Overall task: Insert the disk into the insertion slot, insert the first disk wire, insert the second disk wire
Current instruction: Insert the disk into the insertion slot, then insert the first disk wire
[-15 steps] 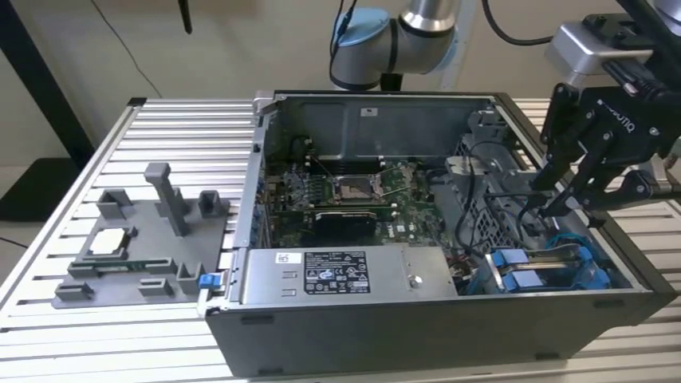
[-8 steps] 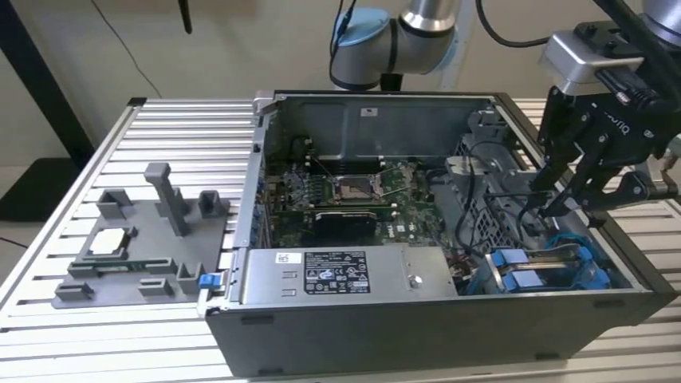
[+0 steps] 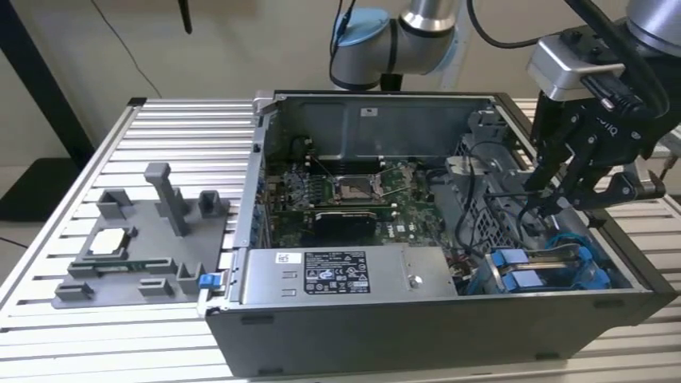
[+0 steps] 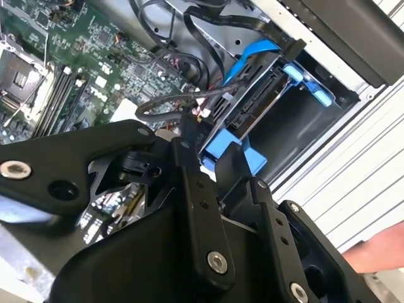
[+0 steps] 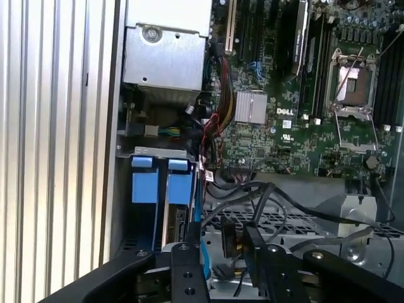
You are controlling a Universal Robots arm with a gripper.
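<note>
Evidently the disk (image 4: pixel 255 104) is seated in the insertion slot (image 4: pixel 303 126) beyond the fingers (image 4: pixel 189 151), which are spread with a black wire connector (image 5: pixel 231 243) between them; wire insertion is judged underway, needing alignment.

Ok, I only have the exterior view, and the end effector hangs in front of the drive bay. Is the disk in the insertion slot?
Observer: Yes. In the second wrist view the disk sits in the insertion slot, held in its blue carrier, with its connector edge facing the end effector.
Operator: Is any wire plugged into it?
Observer: I cannot tell. A black wire loops just ahead of the end effector and runs toward that connector edge.
Operator: Is anything beside the case?
Observer: A person's hand shows outside the case, over the slatted table.
</note>
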